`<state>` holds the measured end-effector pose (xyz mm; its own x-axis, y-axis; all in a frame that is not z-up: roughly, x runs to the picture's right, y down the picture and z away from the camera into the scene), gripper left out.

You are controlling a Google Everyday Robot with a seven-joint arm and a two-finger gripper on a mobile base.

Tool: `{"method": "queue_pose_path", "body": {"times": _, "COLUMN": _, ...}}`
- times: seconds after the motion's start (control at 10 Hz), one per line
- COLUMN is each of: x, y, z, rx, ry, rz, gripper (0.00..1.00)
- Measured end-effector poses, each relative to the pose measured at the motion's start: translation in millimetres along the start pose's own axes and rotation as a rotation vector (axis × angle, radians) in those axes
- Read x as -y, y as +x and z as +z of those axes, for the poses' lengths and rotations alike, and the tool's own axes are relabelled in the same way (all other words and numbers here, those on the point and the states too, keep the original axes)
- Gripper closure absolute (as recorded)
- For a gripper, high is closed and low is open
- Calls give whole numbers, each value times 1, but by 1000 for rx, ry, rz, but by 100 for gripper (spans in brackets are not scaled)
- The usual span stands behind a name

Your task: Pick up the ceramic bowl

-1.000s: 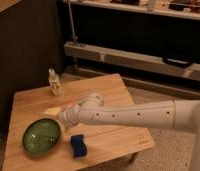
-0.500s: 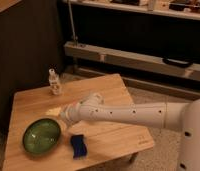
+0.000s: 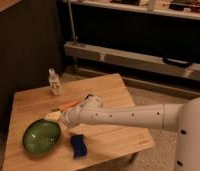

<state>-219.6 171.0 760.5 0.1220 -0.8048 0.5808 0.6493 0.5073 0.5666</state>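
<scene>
Gripper (image 3: 54,116) is hovering, jaws released, by the bowl's (image 3: 41,136) far-right rim.
I'm fearing the glossy rim slipping from a shallow pinch.

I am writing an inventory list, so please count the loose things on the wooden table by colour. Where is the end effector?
Green: 1, the ceramic bowl
Blue: 1, the sponge
Clear: 1, the small bottle
Orange: 1, a thin object, kind unclear
Total: 4
The end effector is at the bowl's rim, on the side towards the bottle.
</scene>
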Motion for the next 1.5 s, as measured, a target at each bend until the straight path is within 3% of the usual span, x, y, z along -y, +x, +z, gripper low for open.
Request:
{"method": "queue_pose_path", "body": {"times": 0.3, "x": 0, "y": -3, "z": 7, "rx": 55, "ry": 56, "rz": -60, "gripper": 20}}
{"method": "queue_pose_path", "body": {"times": 0.5, "x": 5, "y": -5, "z": 16, "rx": 100, "ry": 51, "rz": -109, "gripper": 20}}
{"method": "queue_pose_path", "body": {"times": 1.1, "x": 4, "y": -9, "z": 40, "rx": 207, "ry": 42, "rz": -166, "gripper": 20}}
{"method": "queue_pose_path", "body": {"times": 1.5, "x": 4, "y": -16, "z": 55, "rx": 244, "ry": 23, "rz": -182, "gripper": 20}}
